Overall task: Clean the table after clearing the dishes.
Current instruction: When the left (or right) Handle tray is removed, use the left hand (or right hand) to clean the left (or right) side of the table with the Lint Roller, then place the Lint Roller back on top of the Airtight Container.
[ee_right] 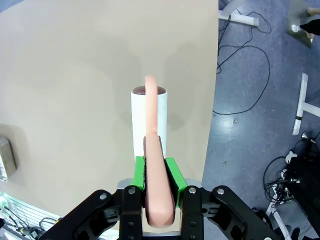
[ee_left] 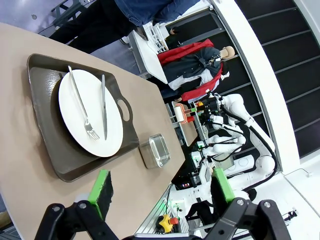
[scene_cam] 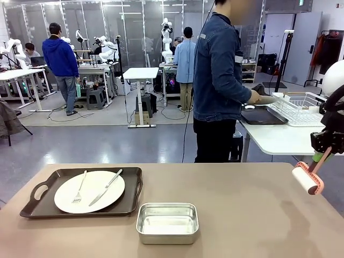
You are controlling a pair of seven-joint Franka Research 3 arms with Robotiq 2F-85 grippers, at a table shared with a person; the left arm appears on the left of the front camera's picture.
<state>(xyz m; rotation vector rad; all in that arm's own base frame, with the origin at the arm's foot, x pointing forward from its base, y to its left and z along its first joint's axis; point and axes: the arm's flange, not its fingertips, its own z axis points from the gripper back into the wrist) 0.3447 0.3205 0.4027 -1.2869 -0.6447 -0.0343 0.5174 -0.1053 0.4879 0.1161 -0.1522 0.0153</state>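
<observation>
Wide-spread jaws hang over the table (ee_left: 20, 150) near a tray (ee_left: 70, 155) bearing plate (ee_left: 95, 105), fork (ee_left: 80, 100), knife (ee_left: 104, 107).

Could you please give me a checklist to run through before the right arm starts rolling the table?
1. Right gripper shut on the lint roller, by its pink handle: ok.
2. Left gripper open and empty: ok.
3. Table cleared of dishes: not ok; a tray with plate, fork and knife sits on its left part.
4. Steel pan off the table: not ok; it stands near the middle front.
5. Person clear of the table: ok; turned away at a white side table.
6. Roller touching the table: cannot tell.
</observation>
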